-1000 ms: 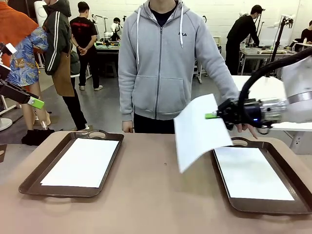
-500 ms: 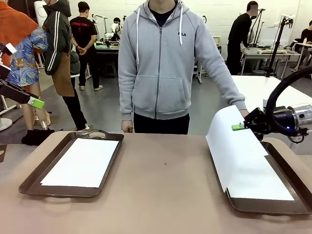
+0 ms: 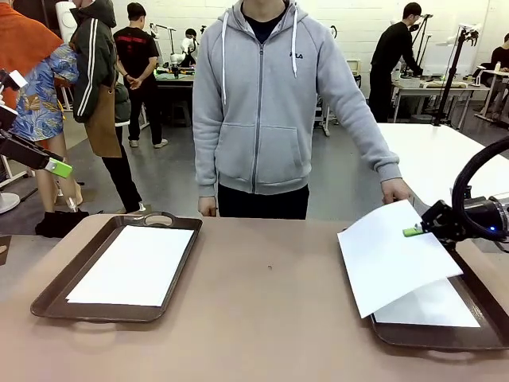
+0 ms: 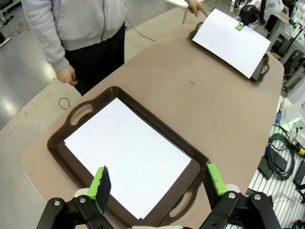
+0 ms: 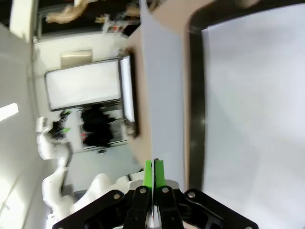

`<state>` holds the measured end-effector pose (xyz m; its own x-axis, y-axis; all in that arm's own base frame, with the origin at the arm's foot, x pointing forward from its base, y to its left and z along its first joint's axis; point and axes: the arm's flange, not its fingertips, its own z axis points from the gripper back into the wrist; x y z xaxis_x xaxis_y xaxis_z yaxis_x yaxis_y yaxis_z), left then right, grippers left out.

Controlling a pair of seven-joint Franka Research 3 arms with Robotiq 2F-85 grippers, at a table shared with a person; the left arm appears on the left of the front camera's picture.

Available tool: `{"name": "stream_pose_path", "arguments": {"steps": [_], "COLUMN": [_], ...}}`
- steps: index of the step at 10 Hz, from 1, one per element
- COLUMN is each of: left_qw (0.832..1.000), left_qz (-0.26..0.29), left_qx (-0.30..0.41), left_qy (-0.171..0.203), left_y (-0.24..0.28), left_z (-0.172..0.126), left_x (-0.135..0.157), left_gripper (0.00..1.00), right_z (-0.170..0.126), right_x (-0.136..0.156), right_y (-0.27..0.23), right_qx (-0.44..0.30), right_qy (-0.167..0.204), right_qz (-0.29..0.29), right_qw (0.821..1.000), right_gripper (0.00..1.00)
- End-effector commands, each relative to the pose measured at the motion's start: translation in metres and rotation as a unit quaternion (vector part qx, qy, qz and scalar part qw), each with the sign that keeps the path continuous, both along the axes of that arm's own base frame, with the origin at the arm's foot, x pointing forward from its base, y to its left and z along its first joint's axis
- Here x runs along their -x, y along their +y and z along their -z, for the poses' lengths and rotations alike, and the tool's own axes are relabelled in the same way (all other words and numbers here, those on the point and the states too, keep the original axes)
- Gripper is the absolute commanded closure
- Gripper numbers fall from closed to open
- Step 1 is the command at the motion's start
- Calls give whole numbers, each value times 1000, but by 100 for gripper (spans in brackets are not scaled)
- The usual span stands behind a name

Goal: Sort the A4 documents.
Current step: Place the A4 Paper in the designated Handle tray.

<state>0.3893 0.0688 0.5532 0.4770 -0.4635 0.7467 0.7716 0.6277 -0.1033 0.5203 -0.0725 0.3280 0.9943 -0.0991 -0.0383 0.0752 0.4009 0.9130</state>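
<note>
Lowering a sheet [image 3: 394,255] over the right tray [image 3: 433,338]: right hand [image 3: 415,231] pinches its right edge, paper tilted, overhanging the tray's left rim above the sheet already inside. Next: square it to the tray, then release. Left hand [image 4: 157,179] gapes empty above the left tray [image 4: 62,143] and its sheet [image 4: 128,152]. Person's hand [image 3: 395,191] rests just beside the drop zone.

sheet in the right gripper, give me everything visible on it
The held A4 sheet is plain white, blank, thin and slightly bowed. The right gripper is shut on its far right edge. It hangs tilted over the right tray, covering most of the sheet already lying there, its left edge overhanging the tray's left rim.
</note>
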Motion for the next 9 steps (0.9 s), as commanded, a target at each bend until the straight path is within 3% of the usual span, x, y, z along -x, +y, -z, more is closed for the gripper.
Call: {"name": "stream_pose_path", "arguments": {"steps": [1,5,9], "left_qw": [1000,1000,1000], "left_qz": [5,5,5], "left_qx": [1,1,1], "left_qy": [-5,-5,-5], "left_y": [1,1,1], "left_z": [1,1,1], "left_x": [1,1,1], "left_gripper": [0,0,0], "right_z": [3,14,10], "right_x": [-8,-5,-7], "right_y": [-7,-9,-10], "right_qx": [56,195,251], "right_qy": [8,-31,-55], "right_qz": [-16,-28,-9], "right_qw": [998,980,966], "right_gripper": [99,99,99]}}
